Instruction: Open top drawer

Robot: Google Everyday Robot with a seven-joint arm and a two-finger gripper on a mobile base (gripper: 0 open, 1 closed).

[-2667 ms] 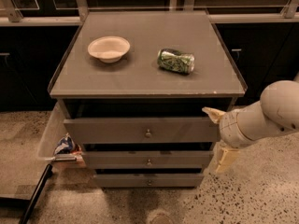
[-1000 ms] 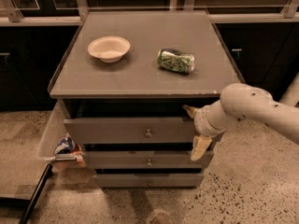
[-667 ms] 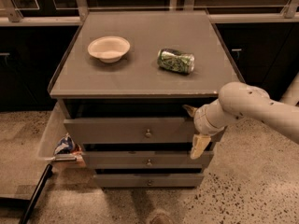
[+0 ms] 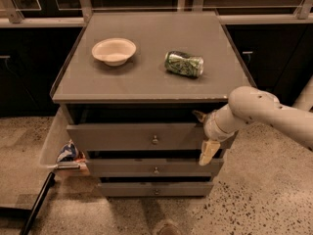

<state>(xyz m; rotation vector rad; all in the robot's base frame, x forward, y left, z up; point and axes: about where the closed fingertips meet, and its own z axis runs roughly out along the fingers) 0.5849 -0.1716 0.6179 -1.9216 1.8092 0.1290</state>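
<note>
Speckled floor; flat grey top drawer (image 4: 127, 136); gripper (image 4: 202, 138) at right end, fingers (image 4: 209, 152) spread.

Cream bowl (image 4: 114, 50), crushed green can (image 4: 184, 63) on cabinet top (image 4: 146, 84), snack packets (image 4: 69, 153) at left

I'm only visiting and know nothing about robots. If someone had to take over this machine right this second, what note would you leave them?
Gripper: at the right end of the top drawer, jaws apart, one above and one below the drawer front. It is not on the knob.
Top drawer: barely out, if at all; its inside does not show.
Done: the gripper is at the drawer.
Left: get a hold and pull the drawer out.
Bowl and can sit on the cabinet top, away from the arm.
</note>
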